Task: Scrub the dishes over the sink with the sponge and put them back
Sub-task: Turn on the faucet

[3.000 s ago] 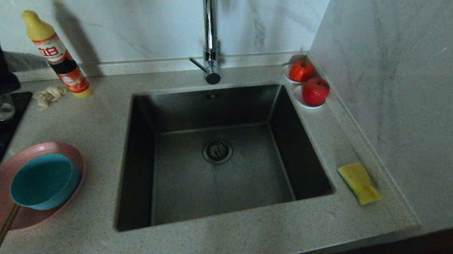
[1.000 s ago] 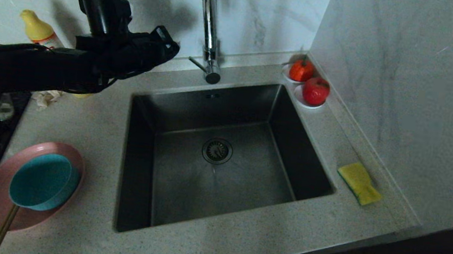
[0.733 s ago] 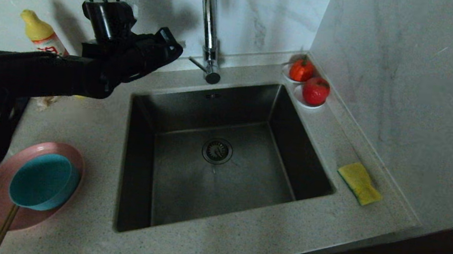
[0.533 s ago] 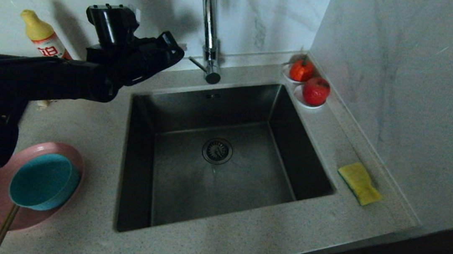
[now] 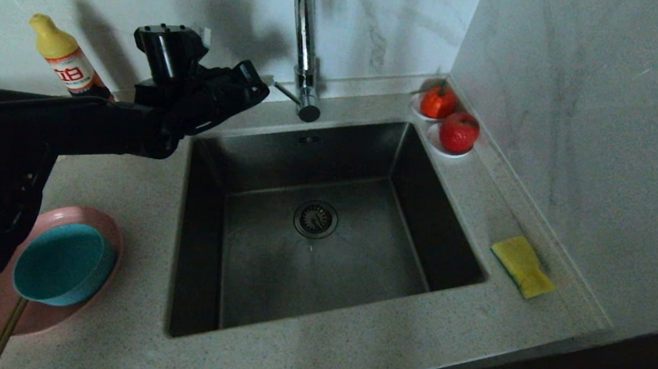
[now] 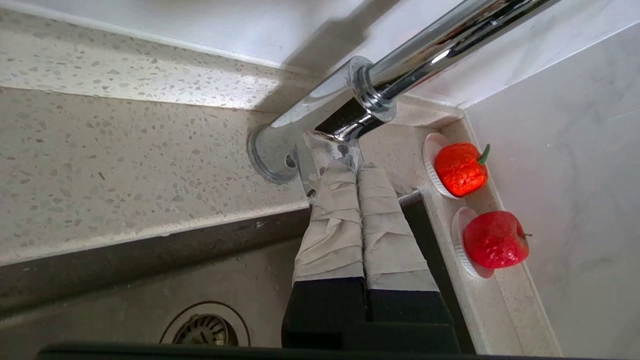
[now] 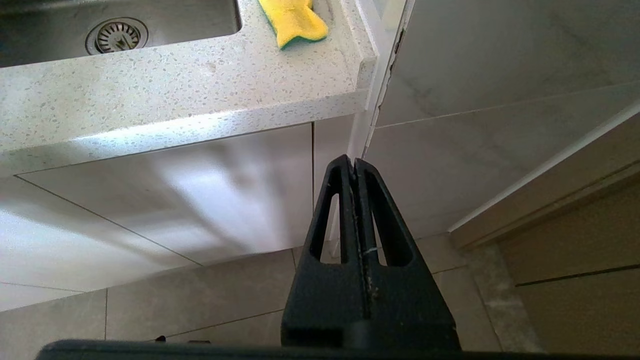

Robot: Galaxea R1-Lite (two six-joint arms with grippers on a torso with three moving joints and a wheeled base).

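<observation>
The pink plate (image 5: 107, 228) lies on the counter left of the sink (image 5: 270, 282), with the teal bowl (image 5: 61, 263) standing in it; my left arm hides part of the plate. The yellow sponge (image 5: 522, 267) lies on the counter right of the sink and also shows in the right wrist view (image 7: 294, 20). My left gripper (image 5: 260, 85) is shut and empty, reaching over the sink's back left corner. Its taped tips (image 6: 354, 167) are right at the side lever at the chrome tap's (image 6: 350, 105) base; contact cannot be told. My right gripper (image 7: 354, 162) hangs shut out past the counter's front edge.
A yellow-capped detergent bottle (image 5: 66, 62) stands at the back wall behind my left arm. Two red fruit on white saucers (image 5: 458, 132) sit at the sink's back right corner. A brass-coloured stick (image 5: 5, 328) sticks out from under the bowl. A marble wall (image 5: 584, 144) borders the counter on the right.
My left arm came in from the left, then sank and slid right, bringing the shut gripper close to the tap's base. Dishes and sponge have not moved.
</observation>
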